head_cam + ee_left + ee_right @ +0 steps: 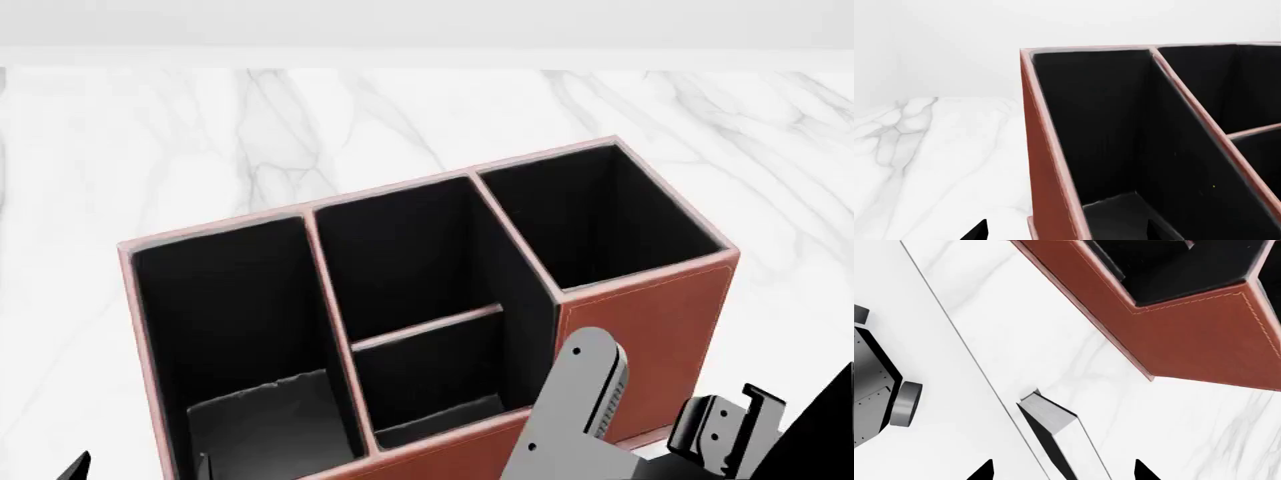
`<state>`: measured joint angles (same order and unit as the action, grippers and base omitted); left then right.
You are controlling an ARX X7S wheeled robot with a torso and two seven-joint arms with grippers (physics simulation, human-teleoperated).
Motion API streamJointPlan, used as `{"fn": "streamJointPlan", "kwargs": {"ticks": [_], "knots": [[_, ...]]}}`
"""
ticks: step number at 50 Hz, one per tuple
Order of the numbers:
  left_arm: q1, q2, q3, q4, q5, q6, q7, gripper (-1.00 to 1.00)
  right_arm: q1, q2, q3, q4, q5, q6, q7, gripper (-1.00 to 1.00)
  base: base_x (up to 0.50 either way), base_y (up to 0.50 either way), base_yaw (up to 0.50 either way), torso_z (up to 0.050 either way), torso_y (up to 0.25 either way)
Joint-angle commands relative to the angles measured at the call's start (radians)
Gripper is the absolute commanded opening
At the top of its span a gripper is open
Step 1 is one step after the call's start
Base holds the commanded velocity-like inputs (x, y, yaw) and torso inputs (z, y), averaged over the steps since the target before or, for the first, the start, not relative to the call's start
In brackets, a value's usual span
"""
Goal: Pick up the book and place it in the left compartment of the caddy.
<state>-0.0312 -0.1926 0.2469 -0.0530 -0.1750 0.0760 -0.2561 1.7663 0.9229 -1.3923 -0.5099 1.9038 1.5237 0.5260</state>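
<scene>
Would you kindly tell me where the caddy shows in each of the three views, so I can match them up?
Left wrist view: the caddy fills the right part of the picture, seen close from above its end wall.
Head view: it sits mid-picture, all its sections open to view.
Right wrist view: its brown outer walls and parts of its open black compartments show, in the upper right.
Shared landmark: the white marble table under it.

The white marble table (400, 110) carries the reddish-brown caddy (641, 320), which stands directly on it. A dark book (1047, 415) lies near the table's edge.
</scene>
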Motion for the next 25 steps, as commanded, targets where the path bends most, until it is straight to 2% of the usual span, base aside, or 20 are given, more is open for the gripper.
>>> {"fn": "streamJointPlan", "kwargs": {"ticks": [1,25], "knots": [[-0.001,-0.004,0.004,-0.002,-0.005,0.002,-0.006,1.0,-0.018,0.039,-0.056,0.009,-0.064,0.001,-0.014,1.0,0.0,0.0,0.0,0.0,0.0],[-0.004,-0.011,0.017,-0.006,-0.011,0.006,-0.016,1.0,0.043,0.079,-0.14,0.066,-0.178,-0.001,-0.056,1.0,0.0,0.0,0.0,0.0,0.0]]}}
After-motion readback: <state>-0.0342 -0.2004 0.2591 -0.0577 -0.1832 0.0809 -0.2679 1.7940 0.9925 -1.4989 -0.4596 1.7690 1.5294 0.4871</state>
